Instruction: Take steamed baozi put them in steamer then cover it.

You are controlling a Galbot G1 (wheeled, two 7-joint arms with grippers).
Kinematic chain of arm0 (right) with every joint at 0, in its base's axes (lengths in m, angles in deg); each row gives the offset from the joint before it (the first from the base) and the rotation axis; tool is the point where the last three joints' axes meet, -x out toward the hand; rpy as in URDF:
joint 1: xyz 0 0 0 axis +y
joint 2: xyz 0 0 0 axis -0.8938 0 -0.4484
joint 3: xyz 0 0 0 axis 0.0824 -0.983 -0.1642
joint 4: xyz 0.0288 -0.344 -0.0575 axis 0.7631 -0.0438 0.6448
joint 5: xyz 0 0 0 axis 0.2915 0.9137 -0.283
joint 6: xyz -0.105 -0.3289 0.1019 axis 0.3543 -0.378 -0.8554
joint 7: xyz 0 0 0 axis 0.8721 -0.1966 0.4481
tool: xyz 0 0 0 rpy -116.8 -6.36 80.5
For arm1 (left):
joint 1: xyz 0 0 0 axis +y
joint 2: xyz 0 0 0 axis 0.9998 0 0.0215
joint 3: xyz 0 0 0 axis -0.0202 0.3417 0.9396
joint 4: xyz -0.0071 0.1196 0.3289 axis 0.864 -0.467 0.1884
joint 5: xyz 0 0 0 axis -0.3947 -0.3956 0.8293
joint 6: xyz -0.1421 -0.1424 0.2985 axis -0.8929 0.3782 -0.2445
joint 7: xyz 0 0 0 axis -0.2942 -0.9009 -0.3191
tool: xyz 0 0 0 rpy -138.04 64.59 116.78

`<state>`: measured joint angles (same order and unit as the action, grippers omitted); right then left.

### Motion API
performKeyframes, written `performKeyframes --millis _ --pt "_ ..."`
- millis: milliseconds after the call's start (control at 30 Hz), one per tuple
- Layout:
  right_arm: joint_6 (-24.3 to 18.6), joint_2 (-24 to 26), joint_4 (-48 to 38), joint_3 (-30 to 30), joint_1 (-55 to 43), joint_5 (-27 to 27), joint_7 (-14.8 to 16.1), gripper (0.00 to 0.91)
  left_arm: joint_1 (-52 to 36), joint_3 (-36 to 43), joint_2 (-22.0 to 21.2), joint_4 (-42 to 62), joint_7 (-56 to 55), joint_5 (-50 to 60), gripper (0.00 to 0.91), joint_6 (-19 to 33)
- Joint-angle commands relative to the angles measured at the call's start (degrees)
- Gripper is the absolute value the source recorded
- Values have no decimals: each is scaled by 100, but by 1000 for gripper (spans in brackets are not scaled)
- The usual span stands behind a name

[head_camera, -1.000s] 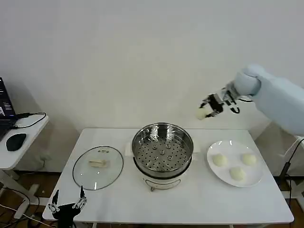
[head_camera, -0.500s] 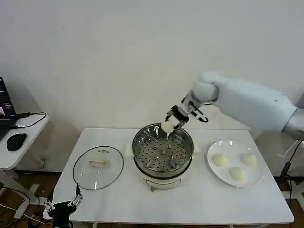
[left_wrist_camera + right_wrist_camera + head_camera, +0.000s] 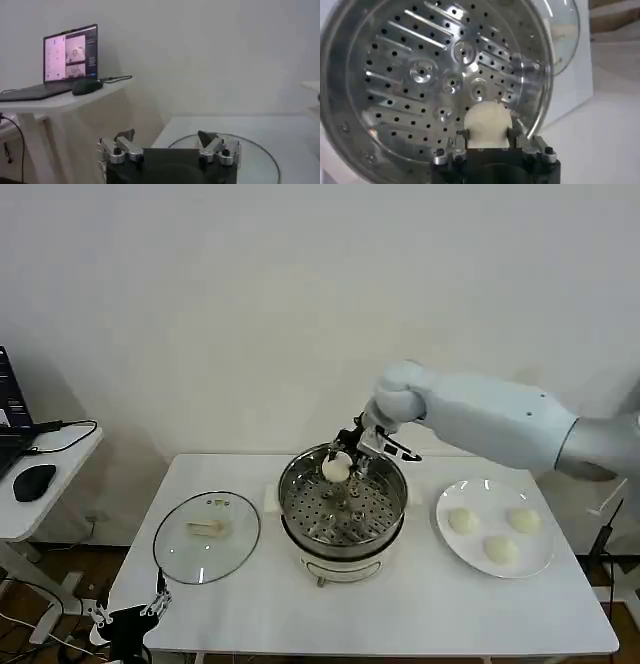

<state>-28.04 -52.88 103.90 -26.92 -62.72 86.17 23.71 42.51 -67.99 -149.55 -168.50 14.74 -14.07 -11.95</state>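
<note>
My right gripper (image 3: 340,464) hangs over the back of the steamer (image 3: 342,502), shut on one baozi (image 3: 335,468). In the right wrist view that cream bun (image 3: 486,124) sits between the fingers above the perforated tray (image 3: 420,75). Three more baozi (image 3: 462,521) (image 3: 524,519) (image 3: 500,550) lie on the white plate (image 3: 541,565) at the right. The glass cover (image 3: 206,535) with its cream handle lies flat on the table left of the steamer; its rim (image 3: 260,150) shows beyond my left gripper (image 3: 167,145). The left gripper (image 3: 130,617) stands open and empty, low at the table's front left corner.
A side table (image 3: 40,484) with a laptop (image 3: 70,55) and a mouse (image 3: 35,481) stands to the left of the white work table (image 3: 400,614). A wall is close behind.
My right arm has swung left from above the plate with the baozi and come down over the steamer. The left gripper has moved only a little.
</note>
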Motion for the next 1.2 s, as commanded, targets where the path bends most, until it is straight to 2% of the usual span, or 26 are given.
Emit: performKeyframes --millis 33,400,700,733,767,833,1033,1200 --pt "-462 -151 -350 -78 190 670 -318 514 -9 -3 3 11 0 -2 907 -4" --pt "-565 -169 -497 -47 285 824 -287 524 -39 22 -21 63 5 6 907 -3" --pt "-634 -247 -693 28 379 905 -405 524 -9 37 -34 23 6 16 907 4" --pt "-642 -265 -721 41 394 912 -430 574 -3 40 -33 15 9 18 907 6" --pt "-644 -274 -744 50 404 920 -437 725 4 44 -32 9 9 19 907 7" --pt "-670 -306 -822 88 448 1029 -456 907 20 46 -36 -5 8 20 907 10" --pt "-708 -333 -912 143 491 1009 -615 907 56 46 -34 -41 7 18 907 9" --pt "-480 -134 -479 48 153 548 -410 907 61 38 -27 -58 6 19 907 1"
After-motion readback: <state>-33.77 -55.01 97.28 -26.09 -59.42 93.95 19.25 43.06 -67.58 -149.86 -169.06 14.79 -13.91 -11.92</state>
